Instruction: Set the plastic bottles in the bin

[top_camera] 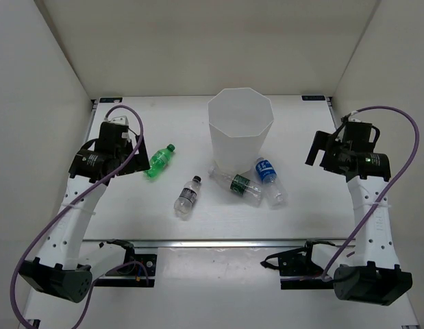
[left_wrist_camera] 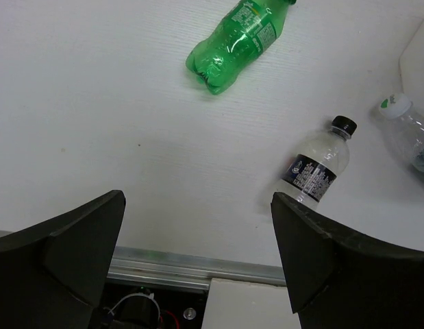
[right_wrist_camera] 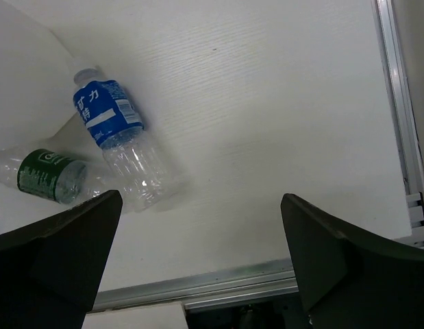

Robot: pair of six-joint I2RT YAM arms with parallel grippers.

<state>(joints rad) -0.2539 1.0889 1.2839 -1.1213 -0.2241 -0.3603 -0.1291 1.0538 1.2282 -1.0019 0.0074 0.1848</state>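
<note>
All four plastic bottles are lying on their sides on the counter and none is in the bin yet, so the job is only beginning. The bin is standing upright at the middle back with its mouth open upward, within reach from either side.

The all-green bottle is lying to the bin's left, apart from it. The grey-label bottle is lying alone nearer the front edge. The green-label bottle and the blue-label bottle are lying at the bin's foot with their caps toward its wall and their bases meeting.

The left pincer is hanging above the counter, jaws spread wide and gripping nothing. It is facing the all-green and grey-label bottles. The right pincer is likewise wide open and empty, looking down at the blue-label bottle.

Each pincer is hovering over its own side, which suggests the work is being split two and two. The crowded pair by the bin looks trickier, and the blue-label bottle on the outside seems the easier first pick.
</note>
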